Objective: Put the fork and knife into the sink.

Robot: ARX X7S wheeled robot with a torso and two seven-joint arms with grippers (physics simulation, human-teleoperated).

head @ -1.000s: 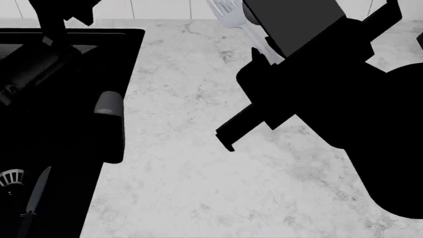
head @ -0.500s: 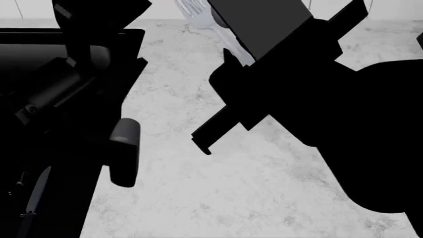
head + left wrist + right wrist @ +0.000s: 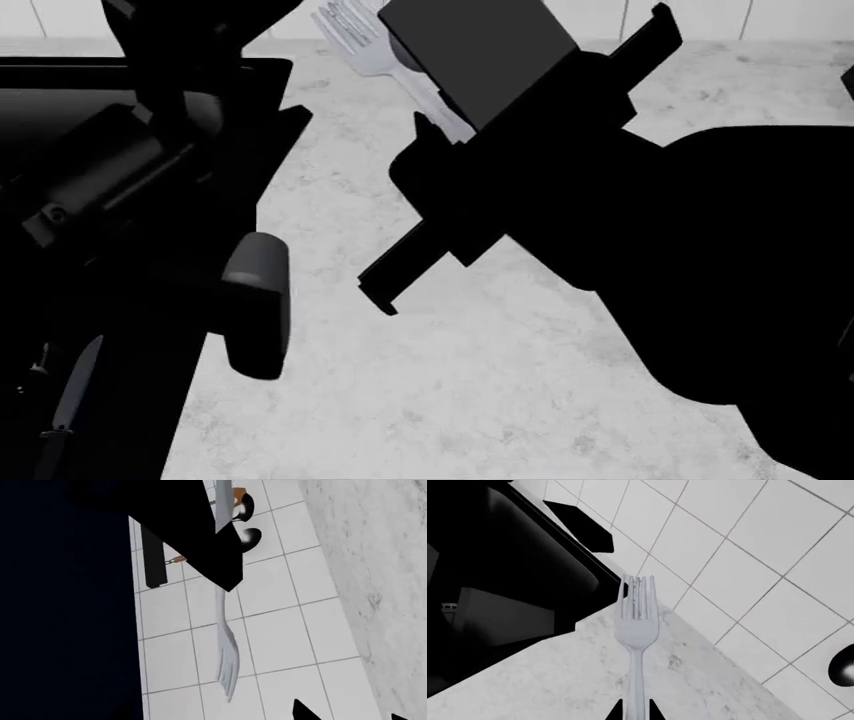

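The sink [image 3: 27, 75] sat at the counter's [image 3: 441, 400] left with the knife [image 3: 70, 405] lying inside; no writing was legible anywhere. The right gripper [image 3: 634, 711] pinched the fork [image 3: 636, 630] above the counter near the tiled wall [image 3: 747, 540], while the left gripper's [image 3: 254, 330] spread could not be told.

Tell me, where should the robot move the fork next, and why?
Probably sideways toward the sink. The right gripper holds the fork over the countertop, not over the basin, and the knife already lies in the sink.
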